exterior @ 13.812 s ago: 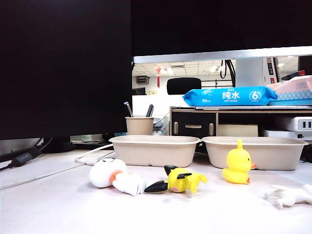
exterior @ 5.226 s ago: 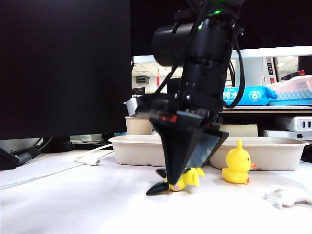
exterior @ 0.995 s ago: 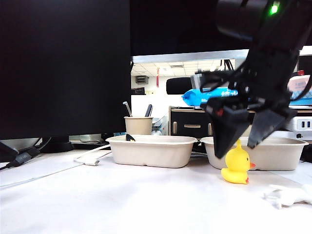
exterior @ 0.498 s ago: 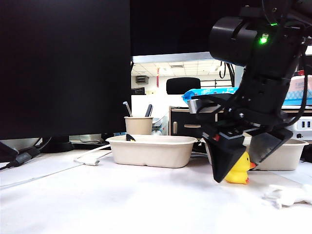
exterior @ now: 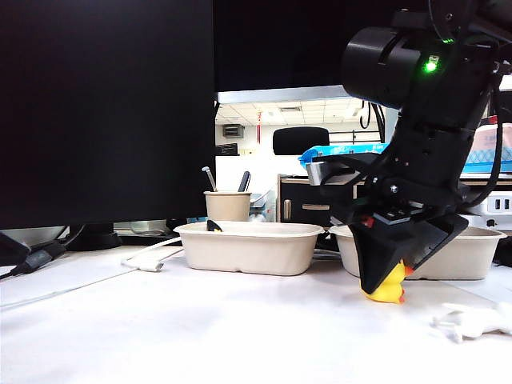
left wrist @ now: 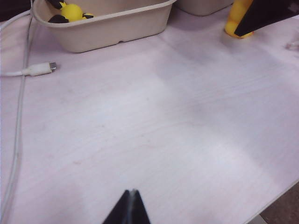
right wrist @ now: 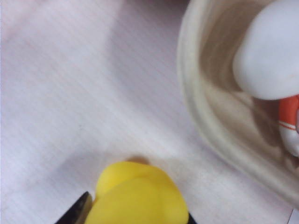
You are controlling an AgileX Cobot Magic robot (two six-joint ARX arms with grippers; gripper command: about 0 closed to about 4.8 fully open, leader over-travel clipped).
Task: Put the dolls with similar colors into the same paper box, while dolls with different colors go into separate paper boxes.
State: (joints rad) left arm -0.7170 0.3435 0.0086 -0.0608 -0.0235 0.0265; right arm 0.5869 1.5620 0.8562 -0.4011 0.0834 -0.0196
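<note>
we had the right end effector (exterior: 398, 276) at lower right, half closed around the yellow duck (exterior: 390, 286) on the worktop (exterior: 200, 328); it looked light, smooth, best gripped across its round body; the left end effector (left wrist: 129, 208) hung shut, empty.

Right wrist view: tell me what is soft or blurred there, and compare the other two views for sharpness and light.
Right wrist view: the yellow duck at the right hand and the white plush in its paper box are close and soft. Exterior view: sharp, dark monitor, bright office behind. Left wrist view: table grain crisp, evenly lit; the left hand shows as a dark tip.
</note>
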